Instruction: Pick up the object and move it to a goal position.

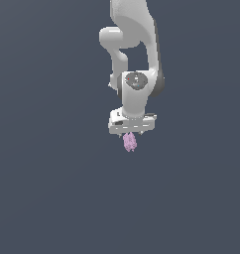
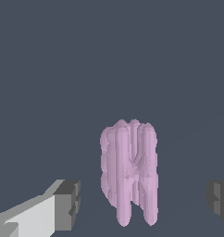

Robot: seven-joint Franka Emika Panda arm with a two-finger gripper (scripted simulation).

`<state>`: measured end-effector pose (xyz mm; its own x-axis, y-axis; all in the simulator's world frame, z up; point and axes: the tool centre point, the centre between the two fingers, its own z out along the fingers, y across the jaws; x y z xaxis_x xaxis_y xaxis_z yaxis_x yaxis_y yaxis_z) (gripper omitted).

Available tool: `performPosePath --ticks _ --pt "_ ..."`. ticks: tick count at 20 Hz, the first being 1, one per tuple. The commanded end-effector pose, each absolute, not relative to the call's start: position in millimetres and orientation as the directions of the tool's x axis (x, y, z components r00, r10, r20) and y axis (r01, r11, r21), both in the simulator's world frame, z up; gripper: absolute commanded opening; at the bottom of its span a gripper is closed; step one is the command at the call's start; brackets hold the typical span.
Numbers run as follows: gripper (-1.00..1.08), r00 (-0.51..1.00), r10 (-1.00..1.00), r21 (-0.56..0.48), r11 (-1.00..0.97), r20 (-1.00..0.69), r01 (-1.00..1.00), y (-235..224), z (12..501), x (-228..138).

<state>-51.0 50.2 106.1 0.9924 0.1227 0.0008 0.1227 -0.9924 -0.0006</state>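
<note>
A flat slate-grey surface showed no edges. The gripper (image 1: 130,133) stood released, fingers (image 2: 67,203) apart from the object (image 2: 129,172) between them. Closing off-centre could have nudged the lumpy cluster aside.

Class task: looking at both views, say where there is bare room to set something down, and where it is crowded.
The only crowded spot is under the gripper, where the pink object sits between the open fingers, apart from both. The grey surface shows bare on the exterior view's left, right and below the object.

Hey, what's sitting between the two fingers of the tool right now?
Only the pink object, standing lengthwise between them. In the wrist view, bare grey gaps separate it from each finger, so the tool is open.
</note>
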Motion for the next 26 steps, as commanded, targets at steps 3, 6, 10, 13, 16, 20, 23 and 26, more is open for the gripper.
performPosePath --ticks 3,6,10,13,16,20,23,26 --pt "1.0 0.992 0.123 0.0 -0.992 0.0 0.123 50 92 -52" --pt "1.0 0.992 0.124 0.0 -0.992 0.0 0.124 50 76 -53" --pt "1.0 0.992 0.125 0.0 -0.992 0.0 0.125 50 62 -53" --pt "1.0 0.992 0.125 0.0 -0.992 0.0 0.125 51 58 -53" --pt "-1.0 0.992 0.125 0.0 -0.992 0.0 0.125 51 58 -53" --pt "-1.0 0.992 0.125 0.0 -0.992 0.0 0.125 51 58 -53" --pt "-1.0 0.992 0.125 0.0 -0.992 0.0 0.125 51 58 -53" --pt "-1.0 0.992 0.126 0.0 -0.992 0.001 0.126 51 58 -52"
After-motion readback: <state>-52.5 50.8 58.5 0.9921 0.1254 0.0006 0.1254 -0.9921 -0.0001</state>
